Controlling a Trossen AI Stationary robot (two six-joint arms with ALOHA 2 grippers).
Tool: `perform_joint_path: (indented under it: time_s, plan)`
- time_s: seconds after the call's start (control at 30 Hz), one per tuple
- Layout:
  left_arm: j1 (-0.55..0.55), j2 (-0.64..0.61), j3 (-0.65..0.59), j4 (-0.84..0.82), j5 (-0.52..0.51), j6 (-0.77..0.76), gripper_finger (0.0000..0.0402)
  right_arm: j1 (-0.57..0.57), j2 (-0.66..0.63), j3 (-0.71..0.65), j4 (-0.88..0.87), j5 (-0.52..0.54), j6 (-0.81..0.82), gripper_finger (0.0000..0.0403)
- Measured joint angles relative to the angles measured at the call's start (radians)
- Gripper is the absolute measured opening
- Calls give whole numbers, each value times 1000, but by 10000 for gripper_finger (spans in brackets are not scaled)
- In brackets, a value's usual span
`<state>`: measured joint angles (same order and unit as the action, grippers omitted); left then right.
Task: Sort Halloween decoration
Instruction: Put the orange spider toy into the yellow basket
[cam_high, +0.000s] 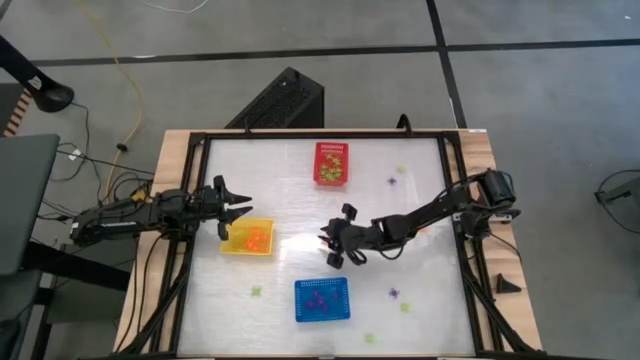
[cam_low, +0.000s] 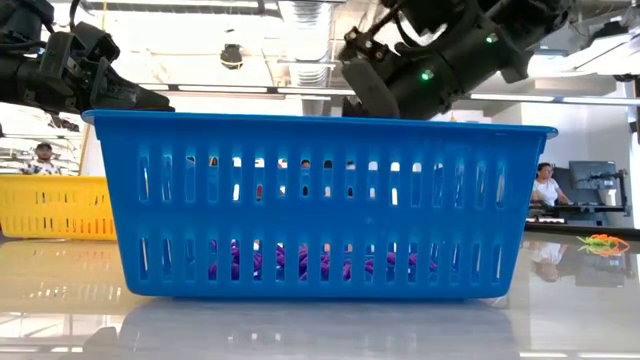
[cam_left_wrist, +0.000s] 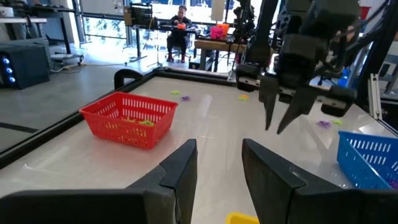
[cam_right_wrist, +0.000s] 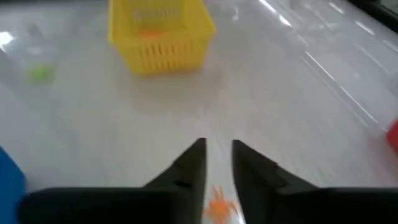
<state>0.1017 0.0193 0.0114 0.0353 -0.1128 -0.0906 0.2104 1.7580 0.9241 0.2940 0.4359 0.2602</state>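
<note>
Right end effector (cam_right_wrist: 217, 163) hangs low over mid-bench with its fingers slightly apart above an orange trinket (cam_right_wrist: 219, 206) lying on the bench (cam_high: 290, 190), between the yellow basket (cam_high: 248, 239) and the blue basket (cam_high: 322, 300). Left end effector (cam_high: 240, 210), fingers apart, hovers by the yellow basket.

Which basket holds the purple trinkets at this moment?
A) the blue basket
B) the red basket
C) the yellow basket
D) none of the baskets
A: in the high view purple trinkets lie inside the blue basket, and the low view shows purple through its lower slots; the yellow basket holds orange ones.
</note>
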Motion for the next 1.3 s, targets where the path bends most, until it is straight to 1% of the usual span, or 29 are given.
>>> perform_joint_path:
  time_s: [0.17,0.33,0.43,0.5,0.6,0.7,0.77,0.87,1.03,1.07,1.3]
  plan:
    - [0,0,0,0,0,0,116,-23,1,0,-89,10,50,185]
    - [0,0,0,0,0,0,116,-32,77,0,-43,7,48,245]
    - [0,0,0,0,0,0,116,-31,145,0,-11,8,24,261]
    - [0,0,0,0,0,0,116,-32,194,0,46,8,7,264]
    - [0,0,0,0,0,0,116,-27,247,3,80,11,-22,263]
    - [0,0,0,0,0,0,116,-33,290,5,79,9,-21,247]
    - [0,0,0,0,0,0,116,-40,310,5,73,0,-20,221]
    - [0,0,0,0,0,0,116,-46,316,6,67,-21,-20,163]
    - [0,0,0,0,0,0,116,-47,297,5,56,-28,-25,46]
    - [0,0,0,0,0,0,116,-47,290,4,52,-28,-26,35]
    - [0,0,0,0,0,0,116,-49,195,-3,47,-27,-53,40]
